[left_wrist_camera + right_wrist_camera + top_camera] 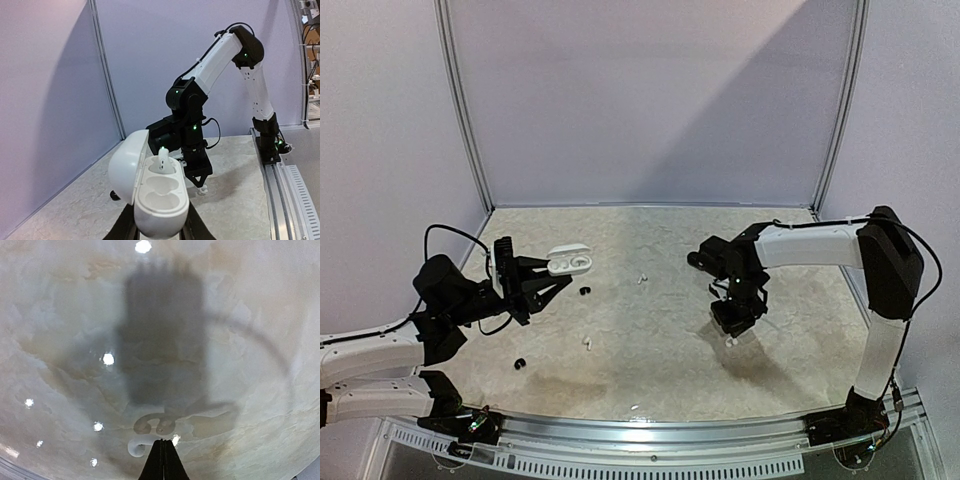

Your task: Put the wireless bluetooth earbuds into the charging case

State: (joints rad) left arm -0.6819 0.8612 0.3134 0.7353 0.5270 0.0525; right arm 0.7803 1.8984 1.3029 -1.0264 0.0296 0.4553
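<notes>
Left jaws are clamped on the open white case (pixel 570 262), and the right jaws are pinched all the way together.

Overhead view: the left gripper (pixel 556 274) holds the case up off the table (pixel 650 235) with its lid flipped open. The right gripper (pixel 731 333) is well off to the right of the case, pointing straight down. There's a white earbud (pixel 730 341) right at its tips, and I honestly can't tell if it's pinched or just touching.

There are 4 loose ones on the table:
- a black earbud (pixel 585 291) just below the case
- a small white earbud (pixel 642 279) a bit to the case's right
- a second white earbud (pixel 587 343) further toward the near edge from the case
- a second black earbud (pixel 520 363) down and to the left of the case

Left wrist view: the case fills the bottom, with a dark finger down each side. The lid (pixel 125 167) hangs open on the left. 1 seated earbud (pixel 163 159), white, stands in the socket farther from the camera. Beyond the case, the right arm (pixel 220 55) reaches down to the table with that white earbud at its tips. A black earbud peeks out just left of the lid.

Right wrist view: the fingertips (pixel 159 462) make 1 dark wedge with no gap. The white earbud curls out just to their left, lying on the table.
</notes>
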